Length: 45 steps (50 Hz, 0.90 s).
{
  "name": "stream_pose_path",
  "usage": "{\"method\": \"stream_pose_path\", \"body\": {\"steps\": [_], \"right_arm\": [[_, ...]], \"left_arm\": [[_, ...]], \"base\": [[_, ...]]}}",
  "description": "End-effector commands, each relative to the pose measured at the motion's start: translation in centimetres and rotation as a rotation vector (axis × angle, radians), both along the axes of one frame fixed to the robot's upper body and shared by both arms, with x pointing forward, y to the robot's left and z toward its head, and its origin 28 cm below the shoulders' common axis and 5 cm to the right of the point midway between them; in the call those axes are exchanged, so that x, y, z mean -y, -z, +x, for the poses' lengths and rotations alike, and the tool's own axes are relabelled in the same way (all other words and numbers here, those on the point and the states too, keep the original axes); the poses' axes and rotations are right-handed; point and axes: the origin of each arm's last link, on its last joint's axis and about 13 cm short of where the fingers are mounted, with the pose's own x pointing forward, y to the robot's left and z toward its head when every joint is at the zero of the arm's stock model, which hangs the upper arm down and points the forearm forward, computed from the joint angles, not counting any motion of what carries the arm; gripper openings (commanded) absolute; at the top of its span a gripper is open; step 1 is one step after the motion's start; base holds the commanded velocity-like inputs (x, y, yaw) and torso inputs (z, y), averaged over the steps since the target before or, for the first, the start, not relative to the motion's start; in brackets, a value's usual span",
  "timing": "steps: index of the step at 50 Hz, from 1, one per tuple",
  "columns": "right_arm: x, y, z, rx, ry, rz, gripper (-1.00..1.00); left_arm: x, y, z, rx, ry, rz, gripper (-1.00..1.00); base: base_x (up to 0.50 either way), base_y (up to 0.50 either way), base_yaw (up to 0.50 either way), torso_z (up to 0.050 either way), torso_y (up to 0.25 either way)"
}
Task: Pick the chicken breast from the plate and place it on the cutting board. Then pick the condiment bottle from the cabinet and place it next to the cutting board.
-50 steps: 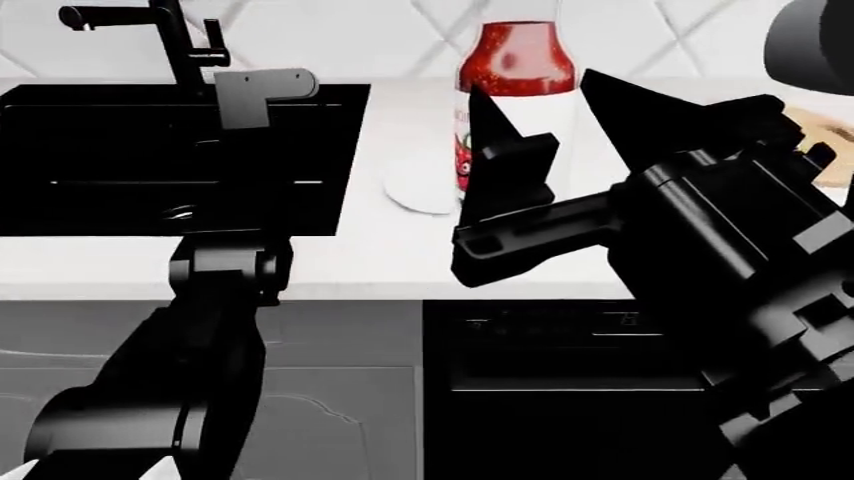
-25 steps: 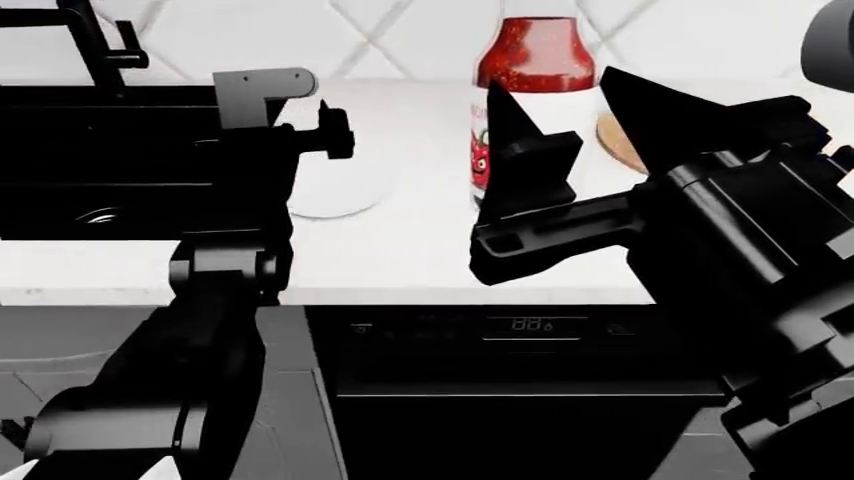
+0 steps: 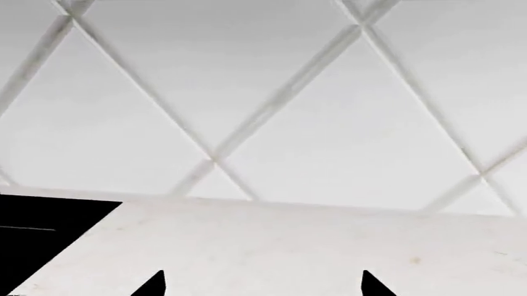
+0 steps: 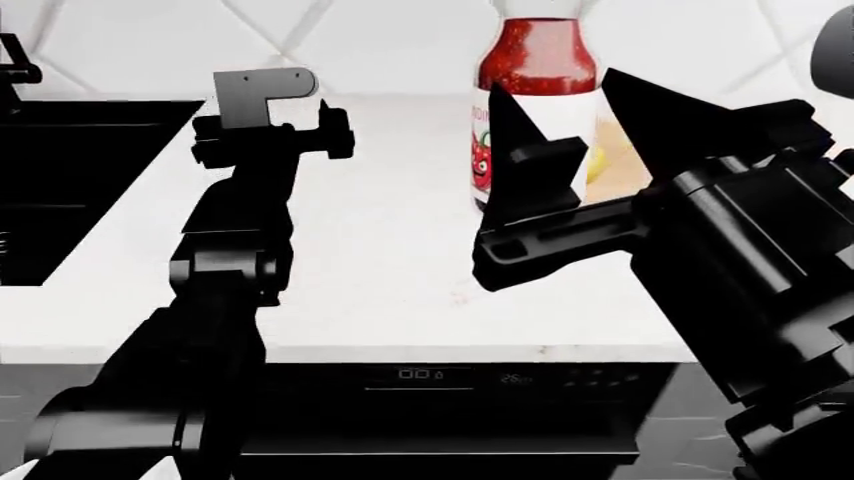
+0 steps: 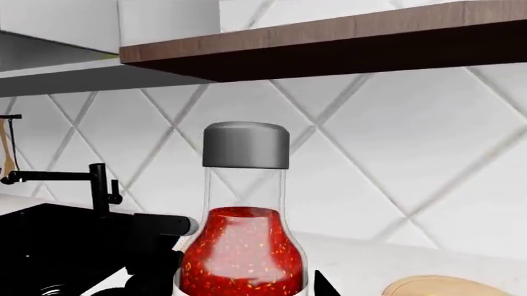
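The condiment bottle [image 4: 534,110] is clear, filled with speckled red sauce up to its shoulder, with an empty neck above; the right wrist view shows its cap as grey. A white-and-red label wraps its lower body. It stands upright between the 2 dark fingers of the right tool [image 4: 567,150], which is closed on the bottle above the white surface [image 4: 387,250].

Behind the bottle, partly hidden by it and the tool, a sliver of the round light-brown cutting board [image 4: 617,150] lies on the surface, and on it a small pale yellow bit of the chicken breast [image 4: 597,160] shows.

The left tool [image 4: 274,135] hovers over the surface beside the black sink [image 4: 67,180]; its 2 fingertips [image 3: 152,287] sit apart with nothing between them. The sink's contents cannot be made out. A brown shelf [image 5: 346,43] runs along the tiled wall above.
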Motion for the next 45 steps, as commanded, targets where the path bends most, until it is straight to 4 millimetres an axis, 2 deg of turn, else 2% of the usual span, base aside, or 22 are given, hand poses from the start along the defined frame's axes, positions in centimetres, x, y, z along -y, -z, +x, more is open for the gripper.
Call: {"method": "stream_pose_path", "body": {"steps": [1, 8, 39, 45], "right_arm": [[0.05, -0.11, 0.04, 0.022, 0.006, -0.004, -1.0], [0.0, -0.15, 0.04, 0.012, 0.007, -0.002, -1.0], [0.05, 0.04, 0.35, -0.004, 0.024, -0.003, -1.0], [-0.01, 0.2, 0.4, 0.012, 0.019, -0.022, -1.0]], "left_arm": [[0.0, 0.0, 0.0, 0.001, 0.0, 0.0, 1.0], [-0.02, 0.05, -0.01, 0.0, 0.0, 0.0, 1.0], [-0.01, 0.0, 0.0, -0.001, 0.0, -0.006, 1.0], [-0.02, 0.01, 0.0, -0.001, -0.001, -0.006, 1.0]], "base": [[0.3, -0.5, 0.0, 0.0, 0.0], [0.25, -0.5, 0.0, 0.0, 0.0], [0.0, -0.5, 0.0, 0.0, 0.0], [0.25, -0.38, 0.0, 0.0, 0.0]]}}
